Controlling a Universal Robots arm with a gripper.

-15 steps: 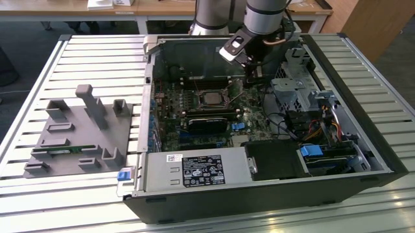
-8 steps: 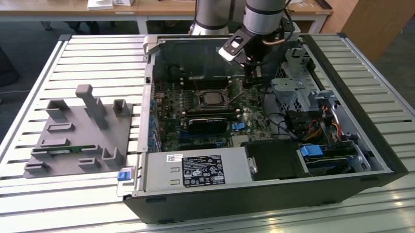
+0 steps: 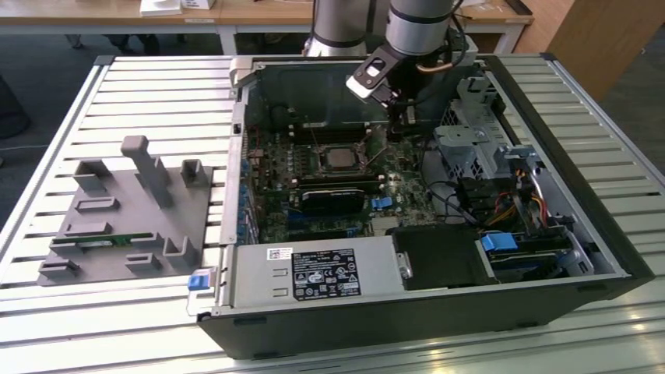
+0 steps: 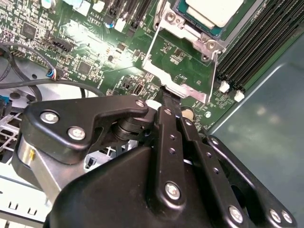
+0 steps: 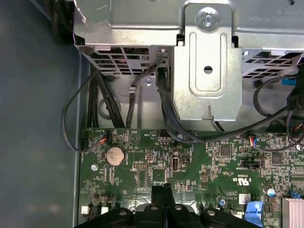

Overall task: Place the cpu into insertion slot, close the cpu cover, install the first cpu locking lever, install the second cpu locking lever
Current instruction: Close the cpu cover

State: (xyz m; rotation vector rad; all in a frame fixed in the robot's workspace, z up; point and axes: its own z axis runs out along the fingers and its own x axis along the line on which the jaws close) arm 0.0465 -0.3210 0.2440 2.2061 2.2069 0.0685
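The cpu (image 3: 339, 159) lies flat in its socket on the motherboard, its silvery top also seen in the second wrist view (image 4: 216, 9). The cpu cover (image 4: 190, 91), a thin silvery frame, stands tilted up from the socket. My gripper (image 3: 406, 117) hangs inside the open computer case, beside the socket toward the exterior view's right. Its black fingers (image 4: 167, 118) are pressed together, and their tips meet the cover's raised outer edge. In the first wrist view the shut gripper (image 5: 164, 189) points down over the green board. The cover's edge is not between the tips.
A grey parts fixture (image 3: 124, 210) sits on the slatted table at the exterior view's left. Inside the case are a power supply (image 3: 311, 274), a black card (image 3: 332, 199), a metal drive cage (image 5: 206, 71) with black cables, and a coin battery (image 5: 114, 155).
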